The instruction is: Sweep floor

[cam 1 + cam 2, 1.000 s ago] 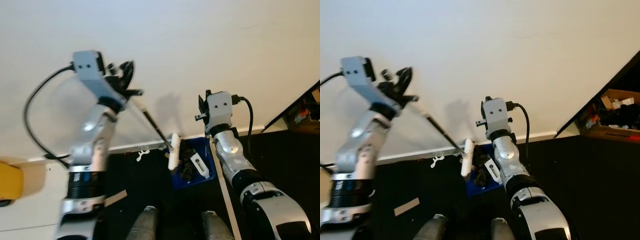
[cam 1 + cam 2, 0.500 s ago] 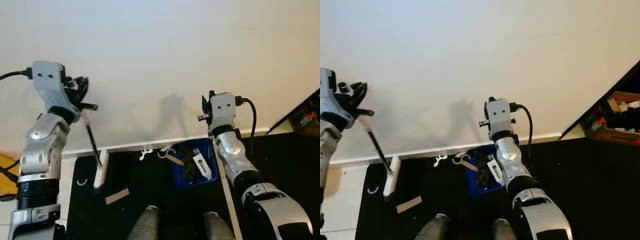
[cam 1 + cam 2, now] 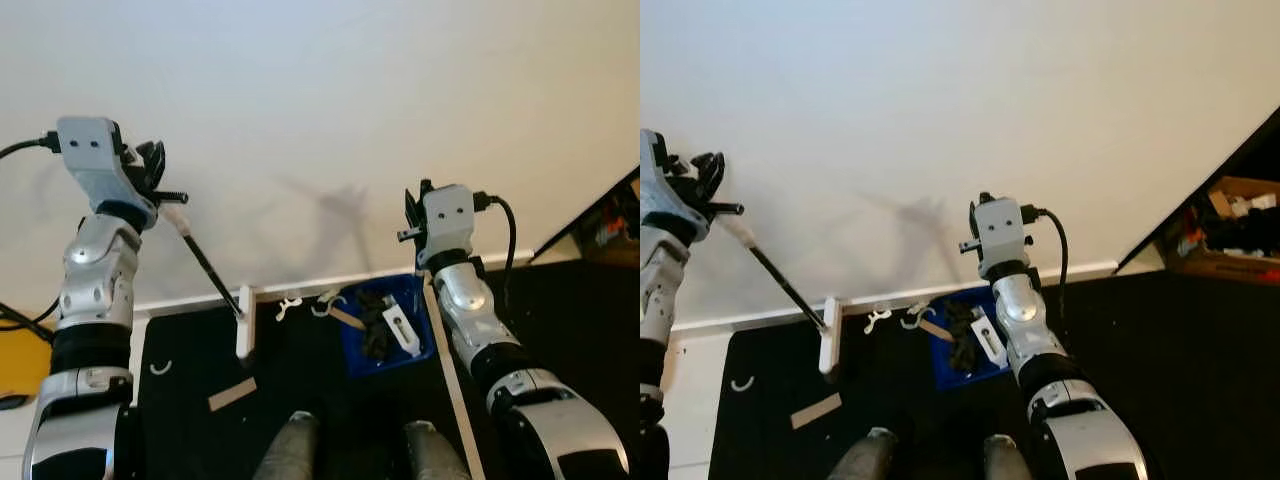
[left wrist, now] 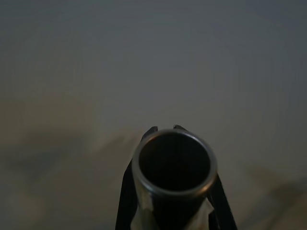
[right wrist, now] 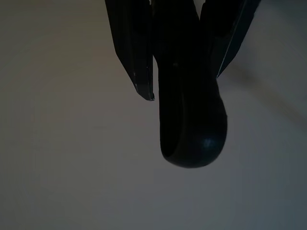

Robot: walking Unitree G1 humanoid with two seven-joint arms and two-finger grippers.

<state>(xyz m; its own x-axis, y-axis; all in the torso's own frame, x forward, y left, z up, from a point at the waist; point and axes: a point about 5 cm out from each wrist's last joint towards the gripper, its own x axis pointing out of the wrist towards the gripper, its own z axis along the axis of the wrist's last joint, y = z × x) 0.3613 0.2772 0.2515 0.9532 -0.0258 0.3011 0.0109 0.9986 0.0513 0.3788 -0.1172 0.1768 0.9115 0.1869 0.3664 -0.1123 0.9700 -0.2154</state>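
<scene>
My left gripper [image 3: 156, 182] is raised at the left, shut on the top of a broom's black stick [image 3: 212, 272]; the hollow stick end [image 4: 173, 163] sits between its fingers. The broom's white head [image 3: 244, 323] rests on the black mat [image 3: 300, 370] near the baseboard, left of a blue dustpan [image 3: 414, 298] that holds dark debris and a white piece. My right gripper [image 3: 411, 214] is up by the wall above the dustpan, shut on a dark rounded handle end [image 5: 192, 124]. White hooks [image 3: 289, 304], a curved white bit [image 3: 160, 368] and a brown strip [image 3: 232, 394] lie on the mat.
A white wall and baseboard [image 3: 190, 300] close off the front. A cardboard box of clutter [image 3: 1230, 230] sits on dark floor at the right. A yellow object [image 3: 15, 365] lies at the far left. My feet [image 3: 290, 450] stand at the mat's near edge.
The broom head was at the dustpan a second ago, swung out to the mat's left side, and has now come back rightward toward the mat's middle. The right arm stayed put.
</scene>
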